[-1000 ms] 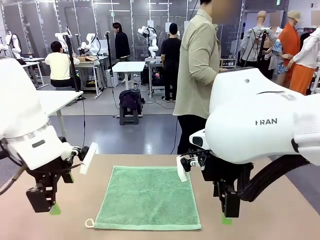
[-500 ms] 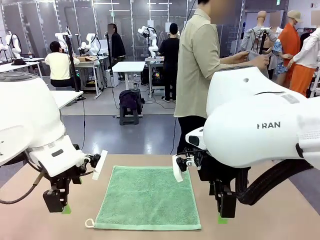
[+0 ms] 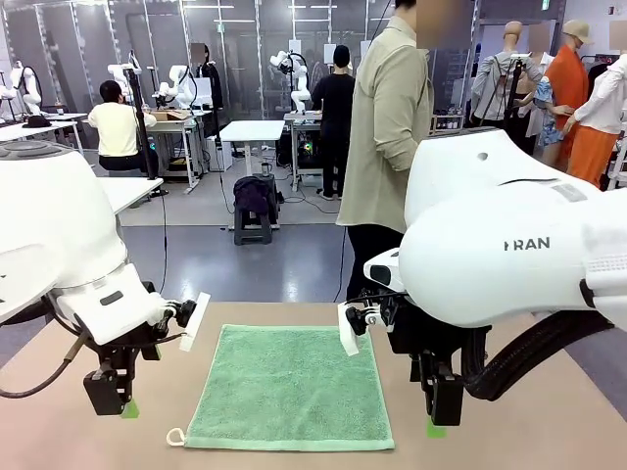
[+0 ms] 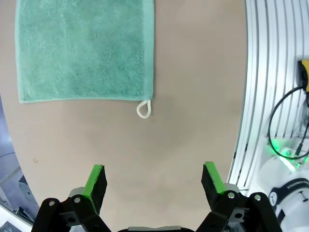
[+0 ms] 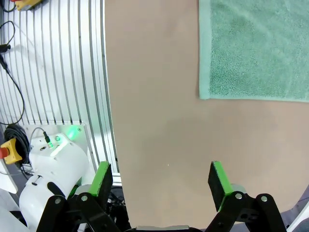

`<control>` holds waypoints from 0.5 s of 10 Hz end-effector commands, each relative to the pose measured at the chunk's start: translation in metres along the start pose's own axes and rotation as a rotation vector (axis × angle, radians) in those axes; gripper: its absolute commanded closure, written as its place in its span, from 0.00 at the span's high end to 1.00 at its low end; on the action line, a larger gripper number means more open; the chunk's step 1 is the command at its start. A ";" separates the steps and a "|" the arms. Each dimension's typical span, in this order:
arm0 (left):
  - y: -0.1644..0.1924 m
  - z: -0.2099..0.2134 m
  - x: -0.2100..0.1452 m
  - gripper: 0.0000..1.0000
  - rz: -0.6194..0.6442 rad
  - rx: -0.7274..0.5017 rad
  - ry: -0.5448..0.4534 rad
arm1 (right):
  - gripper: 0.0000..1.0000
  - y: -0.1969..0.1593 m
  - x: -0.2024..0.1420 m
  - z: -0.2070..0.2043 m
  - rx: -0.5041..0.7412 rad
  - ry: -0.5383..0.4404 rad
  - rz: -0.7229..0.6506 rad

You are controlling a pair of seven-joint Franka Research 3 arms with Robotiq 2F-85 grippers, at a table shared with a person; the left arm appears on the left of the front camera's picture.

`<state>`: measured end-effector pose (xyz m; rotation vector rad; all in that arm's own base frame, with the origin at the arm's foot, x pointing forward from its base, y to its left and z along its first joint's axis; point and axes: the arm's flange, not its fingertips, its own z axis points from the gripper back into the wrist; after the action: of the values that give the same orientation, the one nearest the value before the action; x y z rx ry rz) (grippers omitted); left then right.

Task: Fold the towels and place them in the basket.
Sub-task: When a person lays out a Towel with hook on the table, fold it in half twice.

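Grey floor (image 3: pixel 211 264) with white tables (image 3: pixel 252 130) beyond.

Brown table (image 3: pixel 529 431): one mint green towel (image 3: pixel 290 387) is laid flat and unfolded at its middle; white loop (image 3: pixel 175 437) is seen at the towel's near-left corner.

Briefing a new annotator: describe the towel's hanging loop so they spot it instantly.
On the brown table a mint green towel lies flat, mid-table. At its near corner on the robot's left sits a small white loop, the only white bit past the green edge.
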<state>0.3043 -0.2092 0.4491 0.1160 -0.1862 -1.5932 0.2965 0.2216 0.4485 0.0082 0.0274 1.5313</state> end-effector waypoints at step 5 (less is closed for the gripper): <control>0.001 -0.006 0.011 1.00 0.002 0.006 0.006 | 1.00 -0.006 0.010 -0.006 -0.019 -0.003 0.017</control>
<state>0.3038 -0.2112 0.4479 0.1147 -0.1848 -1.5985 0.2974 0.2228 0.4478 0.0073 0.0255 1.5337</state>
